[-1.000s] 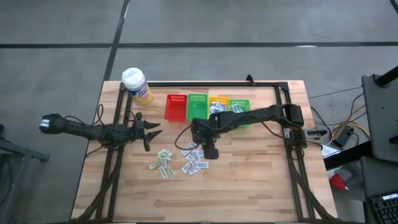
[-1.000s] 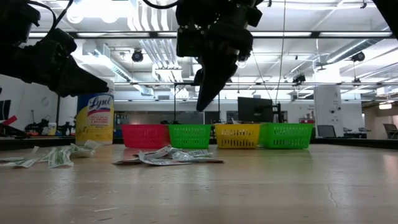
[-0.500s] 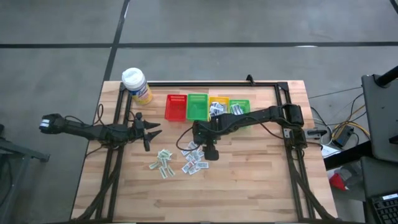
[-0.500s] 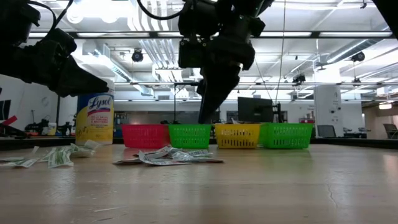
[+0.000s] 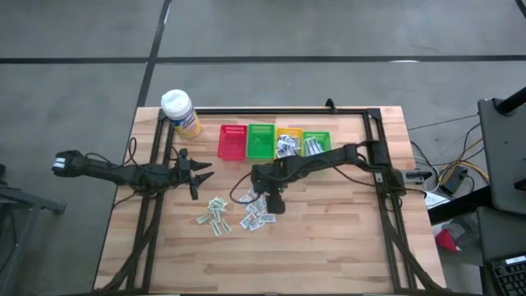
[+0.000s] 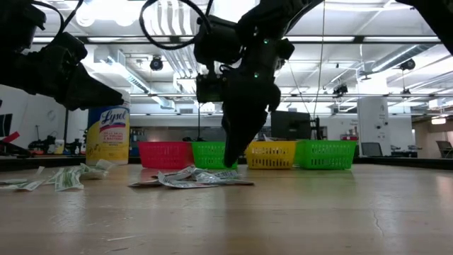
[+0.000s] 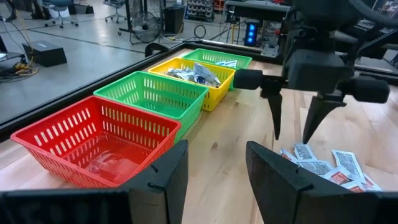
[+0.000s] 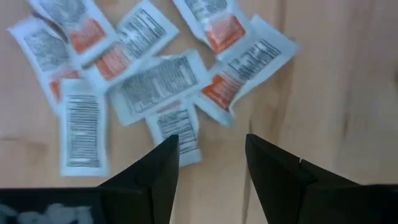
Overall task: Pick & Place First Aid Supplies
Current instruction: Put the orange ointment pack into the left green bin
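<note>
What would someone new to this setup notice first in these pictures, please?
Probably the right end effector, open and pointing down over the scattered packets mid-table. Next, the row of baskets at the far edge, red, green, yellow, green, two already holding packets. The left end effector waits open near the yellow bottle.

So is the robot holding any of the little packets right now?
No. The right gripper hangs open above the packets, and the left gripper waits open, empty.
</note>
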